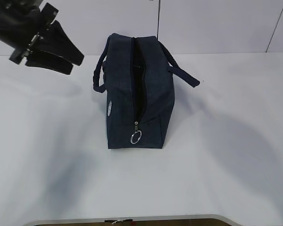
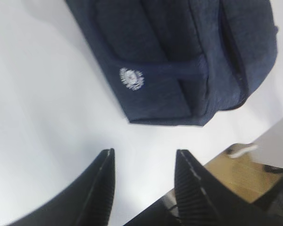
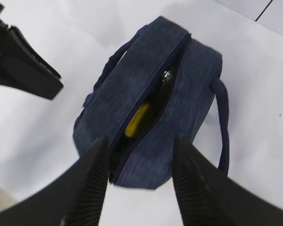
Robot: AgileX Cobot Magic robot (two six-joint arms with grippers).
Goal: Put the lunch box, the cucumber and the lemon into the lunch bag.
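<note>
The dark navy lunch bag [image 1: 151, 94] stands upright mid-table, its top zipper open and the ring pull [image 1: 136, 137] hanging at the near end. In the right wrist view the lemon [image 3: 137, 120] shows as a yellow shape inside the bag's [image 3: 132, 94] open slit. The lunch box and the cucumber are not in view. My left gripper [image 1: 77, 64] hovers open and empty to the left of the bag; in its own view [image 2: 144, 151] the bag's side [image 2: 179, 56] lies ahead. My right gripper [image 3: 140, 139] is open and empty high up to the right of the bag; it is not in the exterior view.
The bag's two loop handles [image 1: 181, 70] hang out to either side. The white table's front edge [image 1: 132, 219] is near the bottom, a wall behind. The left wrist view shows the table's edge and wooden floor [image 2: 236, 174]. The left gripper also shows in the right wrist view [image 3: 23, 66].
</note>
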